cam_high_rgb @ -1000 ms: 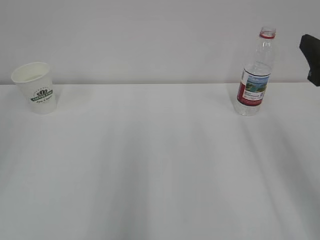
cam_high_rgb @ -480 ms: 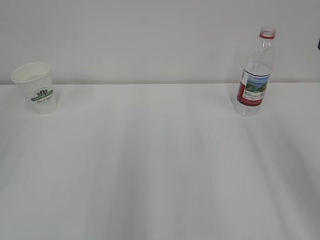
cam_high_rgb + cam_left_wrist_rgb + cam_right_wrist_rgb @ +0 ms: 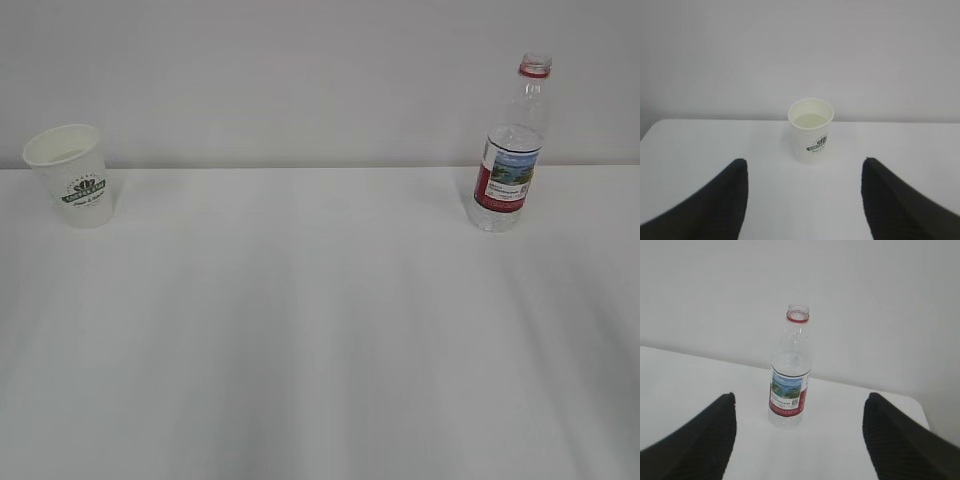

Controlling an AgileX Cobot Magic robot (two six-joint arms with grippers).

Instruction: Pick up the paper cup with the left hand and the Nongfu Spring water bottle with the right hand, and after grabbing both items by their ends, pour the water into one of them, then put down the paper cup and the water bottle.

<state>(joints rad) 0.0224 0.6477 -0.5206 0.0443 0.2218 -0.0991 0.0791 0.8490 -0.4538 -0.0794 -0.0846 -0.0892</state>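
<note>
The white paper cup [image 3: 72, 175] with a dark green logo stands upright at the far left of the white table [image 3: 320, 330]. In the left wrist view the paper cup [image 3: 811, 130] sits ahead of my left gripper [image 3: 805, 172], whose black jaws are open and apart from it; pale liquid shows inside. The Nongfu Spring water bottle [image 3: 511, 150], clear, uncapped, with a red neck ring and red-and-white label, stands upright at the far right. In the right wrist view the bottle [image 3: 790, 372] stands ahead of my open right gripper [image 3: 799, 407], untouched. Neither arm shows in the exterior view.
A plain pale wall [image 3: 300, 80] rises right behind the table's back edge, close behind both cup and bottle. The table's right corner [image 3: 917, 407] lies near the bottle.
A black part of the right arm, seen at the right edge of the exterior view one second ago, has drawn out of the frame. Cup and bottle have not moved.
</note>
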